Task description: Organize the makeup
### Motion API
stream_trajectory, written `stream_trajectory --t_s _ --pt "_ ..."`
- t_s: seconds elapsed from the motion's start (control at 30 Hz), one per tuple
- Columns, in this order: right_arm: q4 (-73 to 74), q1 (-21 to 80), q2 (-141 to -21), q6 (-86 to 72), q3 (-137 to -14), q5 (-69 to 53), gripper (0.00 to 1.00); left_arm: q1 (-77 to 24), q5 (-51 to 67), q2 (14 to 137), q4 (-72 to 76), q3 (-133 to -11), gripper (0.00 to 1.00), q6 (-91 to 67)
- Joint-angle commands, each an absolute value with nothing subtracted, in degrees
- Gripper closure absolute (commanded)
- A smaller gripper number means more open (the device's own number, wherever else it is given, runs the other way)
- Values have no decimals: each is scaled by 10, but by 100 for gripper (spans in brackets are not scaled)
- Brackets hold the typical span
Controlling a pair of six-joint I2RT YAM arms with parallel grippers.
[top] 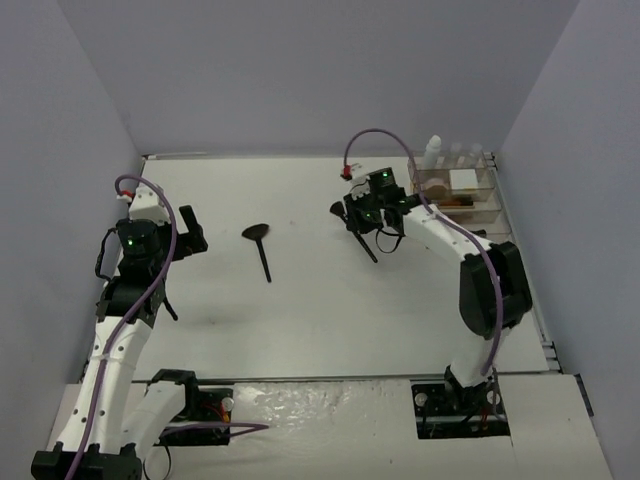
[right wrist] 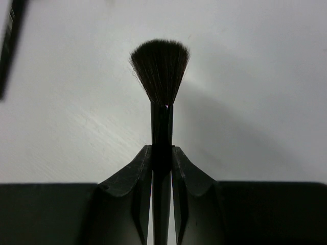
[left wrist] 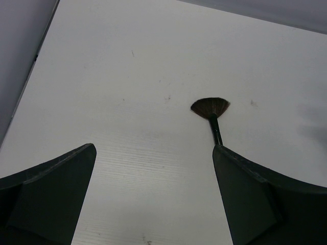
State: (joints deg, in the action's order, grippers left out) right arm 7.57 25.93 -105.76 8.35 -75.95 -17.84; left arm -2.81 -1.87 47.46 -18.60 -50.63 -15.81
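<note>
My right gripper (top: 357, 218) is shut on a black round-headed brush (top: 369, 250) and holds it above the table, left of the organizer. In the right wrist view the brush (right wrist: 161, 71) stands up between my fingers (right wrist: 134, 173), its bristles fanning out above them. A black fan brush (top: 260, 245) lies on the table left of centre. It also shows in the left wrist view (left wrist: 210, 107), its handle running behind my right finger (left wrist: 255, 204). My left gripper (top: 190, 232) is open and empty, left of the fan brush. White-capped bottles (top: 433, 150) stand at the back of the organizer.
The clear tiered organizer (top: 490, 195) stands at the back right against the wall, holding white pads (top: 462, 179) and brown items (top: 455, 200). A slim dark object (right wrist: 11, 41) crosses the top left corner of the right wrist view. Grey walls enclose the table.
</note>
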Motion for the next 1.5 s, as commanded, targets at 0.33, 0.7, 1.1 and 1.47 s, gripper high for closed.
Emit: stream_trajectory --t_s 0.33,0.7,1.1,1.47 --pt "-189 0 -787 -415 -543 28 100 -25 -17 469 -150 -515 3 -157" --pt "-136 -72 -815 -561 -559 220 100 -25 -19 469 -151 -515 3 -157" --pt "-126 -105 -913 -610 -583 233 92 -24 -18 474 -150 -515 3 -157" --pt "-135 -105 -954 -628 -596 214 64 -24 -14 477 -150 -516 3 -159"
